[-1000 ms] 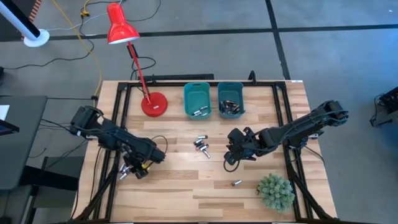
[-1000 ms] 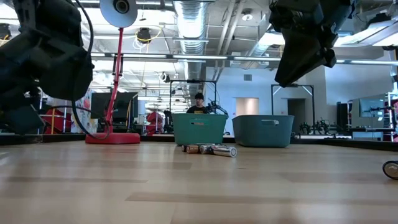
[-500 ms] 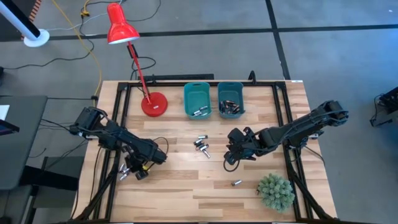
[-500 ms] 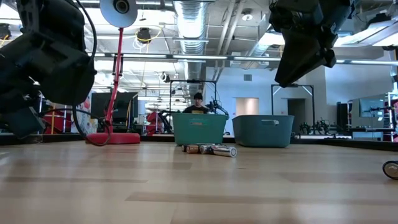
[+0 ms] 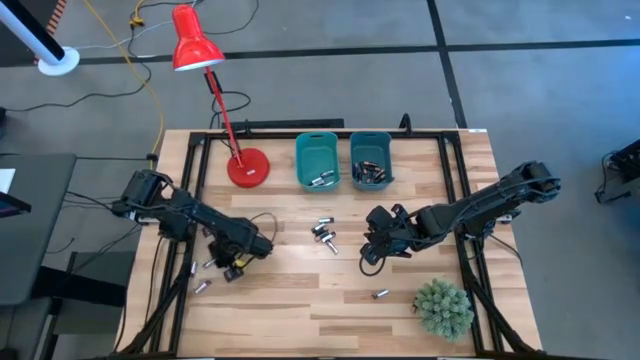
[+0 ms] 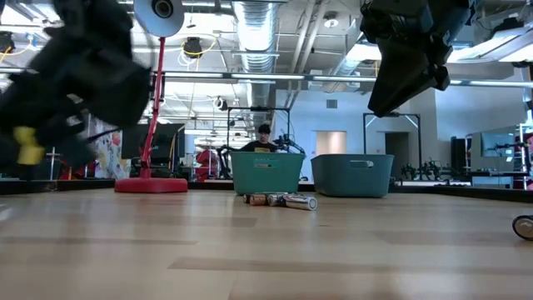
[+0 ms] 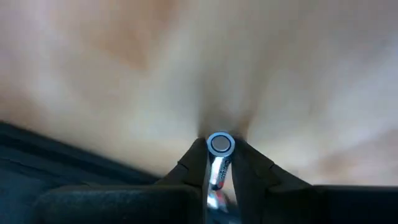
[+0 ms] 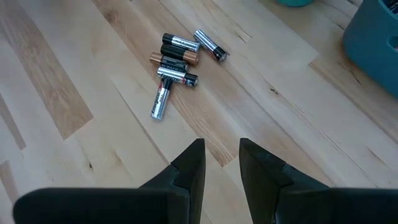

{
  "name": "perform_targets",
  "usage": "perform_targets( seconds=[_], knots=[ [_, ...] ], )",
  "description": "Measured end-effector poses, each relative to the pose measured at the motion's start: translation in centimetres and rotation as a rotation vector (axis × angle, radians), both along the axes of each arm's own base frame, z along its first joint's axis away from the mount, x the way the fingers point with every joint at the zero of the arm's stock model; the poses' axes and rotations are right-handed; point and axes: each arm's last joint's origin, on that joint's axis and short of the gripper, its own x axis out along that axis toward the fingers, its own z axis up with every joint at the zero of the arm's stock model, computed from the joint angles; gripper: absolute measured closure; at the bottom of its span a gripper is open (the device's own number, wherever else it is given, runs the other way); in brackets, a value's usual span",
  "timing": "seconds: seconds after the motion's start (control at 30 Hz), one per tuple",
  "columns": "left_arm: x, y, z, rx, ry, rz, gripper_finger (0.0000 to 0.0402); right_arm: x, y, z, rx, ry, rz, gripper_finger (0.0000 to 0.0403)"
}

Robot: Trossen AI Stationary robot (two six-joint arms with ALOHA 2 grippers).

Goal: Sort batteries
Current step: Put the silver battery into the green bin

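Observation:
My left gripper hangs over the table's left part, shut on one silvery battery. Two loose batteries lie on the wood just near-left of it. A cluster of several batteries lies on its sides at mid table and also shows in the right wrist view. One more battery lies nearer the front. Just right of the cluster, my right gripper hovers with its fingers a little apart and nothing between them. Two teal bins at the far edge hold batteries. My left gripper pinches the battery's long sides between its two fingertips. The battery lies along the fingers, and its round metal end sticks out just past their tips. The fingers point down toward the wood.
A red desk lamp stands with its base left of the bins, its head reaching past the far edge. A small green plant sits at the near right corner. Black frame rails run along the table's left and right sides.
My left gripper has shut on a battery and gone toward the right and a little toward the far edge. Two loose batteries now show where it stood. My right arm has kept still.

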Motion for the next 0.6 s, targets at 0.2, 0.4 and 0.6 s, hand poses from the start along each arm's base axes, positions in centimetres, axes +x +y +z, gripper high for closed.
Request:
perform_targets(
  seconds=[0.2, 0.4, 0.6],
  knots=[
    [4.3, 2.0, 2.9, 0.141, -0.205, -0.092, 0.0362, 0.0, -0.1, 0.0, 0.0, 0.0, -0.005, 0.0287],
    [8.8, 5.5, 7.9, 0.271, -0.411, -0.15, 0.0362, 0.0, -0.1, 0.0, 0.01, -0.005, -0.019, 0.0287],
    [11.8, 10.0, 14.5, 0.439, -0.605, -0.23, 0.0362, 0.0, -0.1, 0.0, 0.025, -0.013, -0.041, 0.0287]
  ],
)
